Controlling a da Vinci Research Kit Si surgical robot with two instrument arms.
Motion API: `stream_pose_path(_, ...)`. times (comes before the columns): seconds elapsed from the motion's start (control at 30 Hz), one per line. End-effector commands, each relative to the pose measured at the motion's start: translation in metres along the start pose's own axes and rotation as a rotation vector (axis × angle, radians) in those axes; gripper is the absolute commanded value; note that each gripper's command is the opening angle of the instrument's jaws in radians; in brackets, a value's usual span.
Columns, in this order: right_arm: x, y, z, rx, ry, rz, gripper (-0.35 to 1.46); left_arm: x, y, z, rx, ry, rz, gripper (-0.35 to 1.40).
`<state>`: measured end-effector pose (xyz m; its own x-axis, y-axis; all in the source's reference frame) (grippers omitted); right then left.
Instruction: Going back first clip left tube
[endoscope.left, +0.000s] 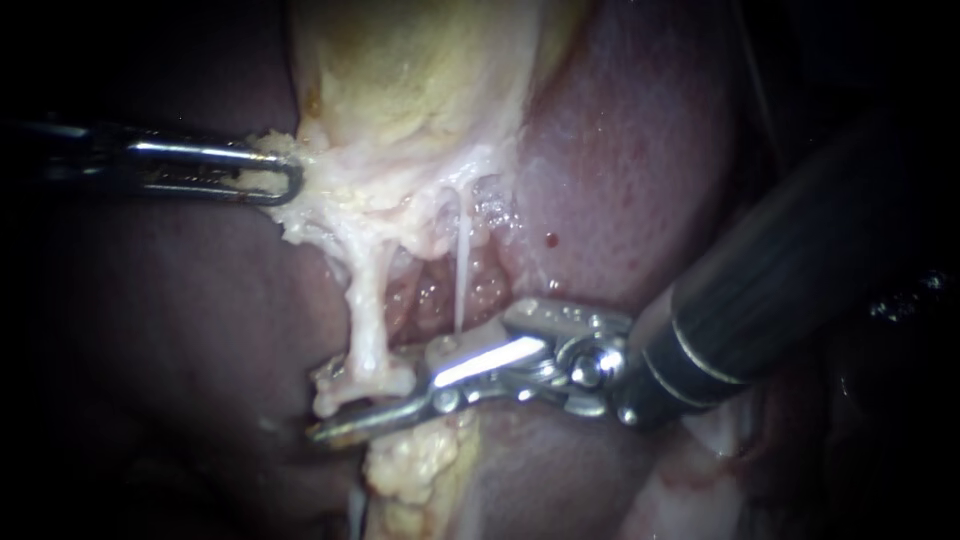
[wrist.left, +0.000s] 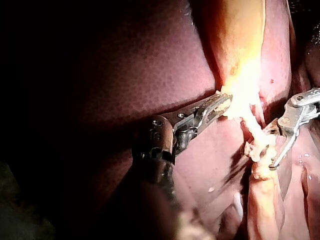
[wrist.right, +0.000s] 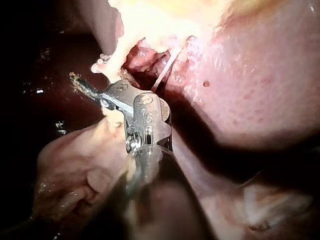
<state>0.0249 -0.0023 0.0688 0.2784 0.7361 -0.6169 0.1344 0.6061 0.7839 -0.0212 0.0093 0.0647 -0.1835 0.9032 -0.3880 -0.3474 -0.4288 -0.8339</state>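
A pale yellow gallbladder (endoscope.left: 420, 70) lies against the mottled red-brown liver (endoscope.left: 620, 150), which bears a small dark-red blood spot (endoscope.left: 552, 239), with lumpy yellow fat (endoscope.left: 420, 465) lower down.

The endoscope faces the pale yellow, glossy gallbladder (endoscope.left: 420, 90) head-on from close by. The left wrist camera looks along its shaft, past the left instrument's steel tool (wrist.left: 222, 102), toward the gallbladder from farther off. The right wrist camera sits just behind the right instrument's steel tool (wrist.right: 87, 87), nearest the gallbladder. All three share the gallbladder's lower end.
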Motion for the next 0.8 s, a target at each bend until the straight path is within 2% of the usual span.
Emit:
stream_pose_path(0.03,-0.0002,0.0004,-0.0001,-0.011,0.0,-0.02,0.49,0.0,0.0,0.0,0.0,0.0,0.0,-0.35)
stream_pose_path(0.13,-0.0003,0.0014,-0.0008,-0.054,0.018,-0.065,0.49,0.0,0.0001,-0.0001,0.0,0.0,0.0,-0.35)
stream_pose_path(0.23,-0.0002,0.0017,-0.0013,-0.08,0.027,-0.099,0.49,0.0,0.0001,-0.0001,0.0,0.0,0.0,-0.35)
stream_pose_path(0.37,-0.0002,0.0017,-0.0014,-0.081,0.026,-0.13,0.49,0.0,0.0001,-0.0002,-0.001,0.0,0.0,-0.35)
stream_pose_path(0.7,-0.0005,0.0017,-0.002,-0.079,0.026,-0.131,0.5,0.0,0.0002,-0.0003,-0.001,-0.001,0.0,-0.35)
stream_pose_path(0.8,-0.0006,0.0013,-0.0033,-0.073,0.023,-0.177,0.5,-0.0001,0.0002,-0.0004,-0.002,-0.001,0.0,-0.35)
